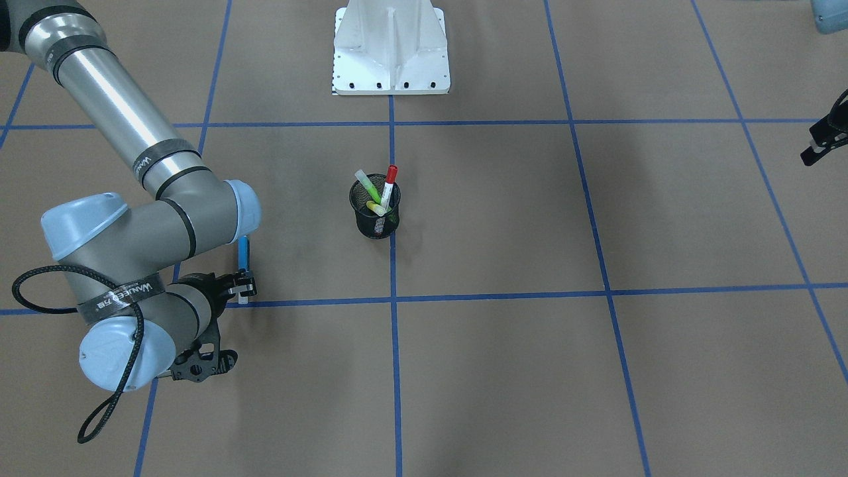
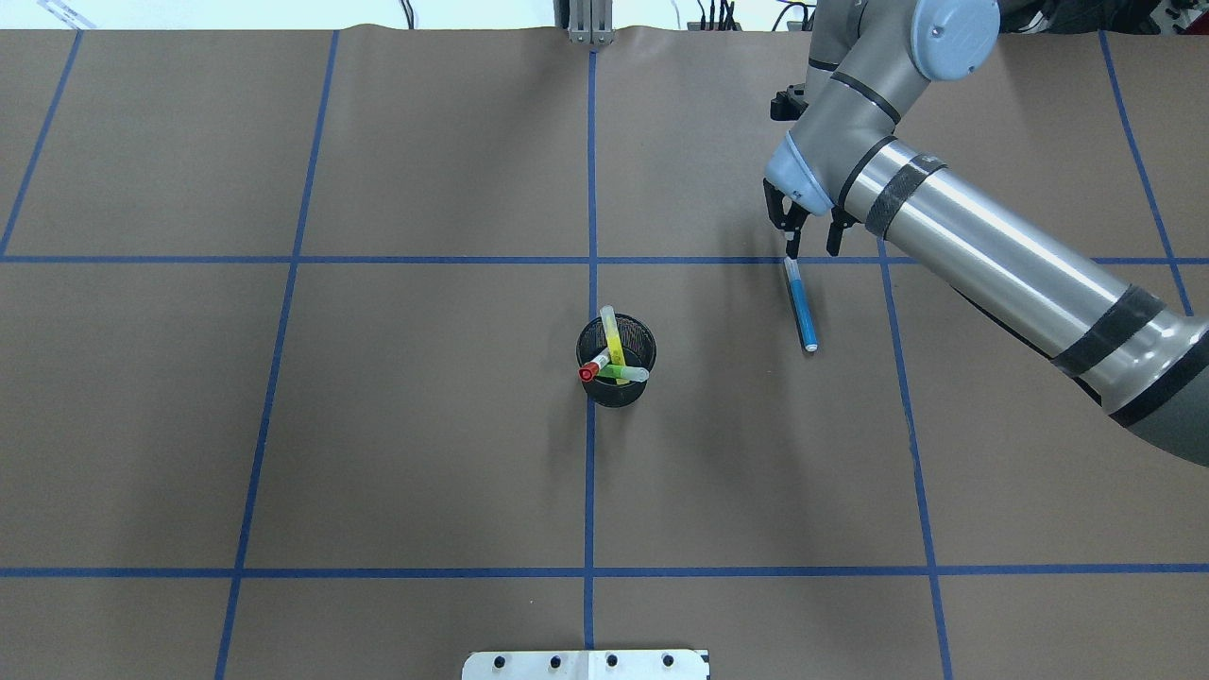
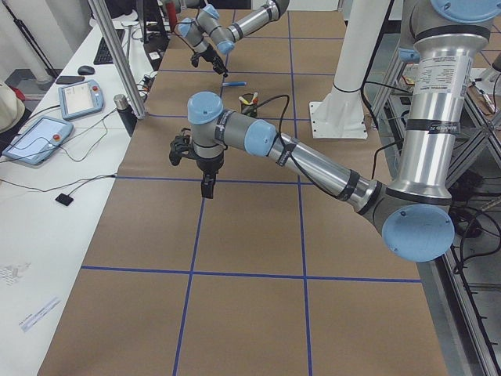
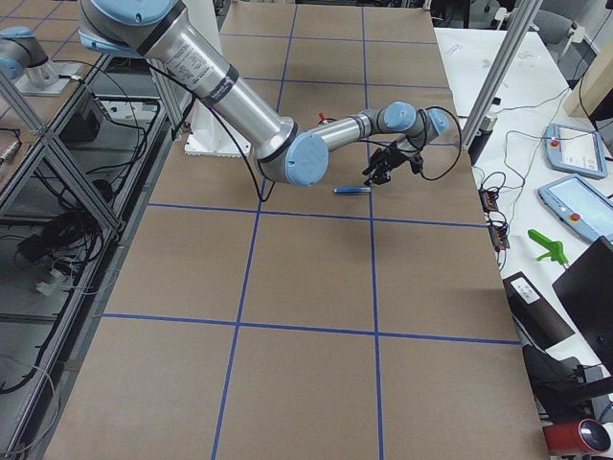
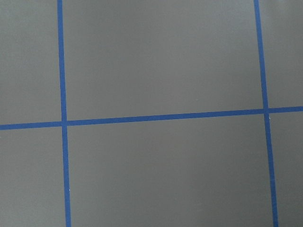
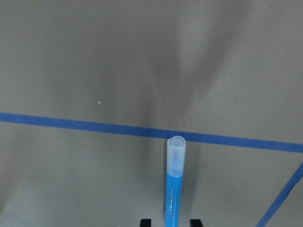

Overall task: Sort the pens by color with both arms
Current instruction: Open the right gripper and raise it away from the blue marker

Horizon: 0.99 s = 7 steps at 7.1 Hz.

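Right gripper (image 2: 812, 247) jaws spread astride the end of the blue pen (image 2: 802, 310), which lies on the counter (image 2: 378, 425) beside the mesh cup (image 2: 616, 382), towards the right arm. A careless finger could roll it. Left gripper (image 3: 206, 188) jaws: cannot tell.

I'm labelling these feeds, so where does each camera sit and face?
Front-facing: across the table, facing the white base; right arm view-left.
Overhead: behind the robot, looking down; right gripper by the blue pen.
Exterior left: table's left end; left gripper near.
Exterior right: opposite end; right arm near.
Left wrist: straight down at table; no body.
Right wrist: down at the blue pen, fingertips flanking it.
Front-facing and overhead share the black cup.
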Each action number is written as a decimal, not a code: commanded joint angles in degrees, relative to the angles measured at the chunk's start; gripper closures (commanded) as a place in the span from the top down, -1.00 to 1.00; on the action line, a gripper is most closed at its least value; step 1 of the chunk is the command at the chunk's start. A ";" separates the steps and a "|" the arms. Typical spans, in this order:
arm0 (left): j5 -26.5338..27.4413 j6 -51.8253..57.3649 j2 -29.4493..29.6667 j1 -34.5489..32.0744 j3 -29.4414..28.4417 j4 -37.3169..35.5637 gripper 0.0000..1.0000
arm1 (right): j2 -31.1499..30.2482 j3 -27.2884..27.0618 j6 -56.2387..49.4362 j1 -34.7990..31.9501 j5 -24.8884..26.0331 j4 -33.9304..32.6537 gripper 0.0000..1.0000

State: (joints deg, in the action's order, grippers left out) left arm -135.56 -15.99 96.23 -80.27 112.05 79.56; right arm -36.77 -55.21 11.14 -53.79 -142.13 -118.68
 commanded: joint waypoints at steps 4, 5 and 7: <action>-5.59 -16.68 7.30 8.52 0.89 1.55 0.99 | -7.65 -20.82 15.10 -10.07 5.98 -0.41 0.94; -5.68 -20.45 7.48 10.81 1.15 4.26 1.00 | -12.83 -28.65 18.79 -12.46 8.08 -0.15 0.97; -5.50 -32.21 7.48 16.96 0.98 13.99 0.99 | -15.60 -33.80 19.53 -17.64 10.90 -0.15 0.98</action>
State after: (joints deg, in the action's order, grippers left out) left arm -141.18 -41.45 103.59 -67.03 113.18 88.01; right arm -50.19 -84.96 29.75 -68.10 -132.76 -118.86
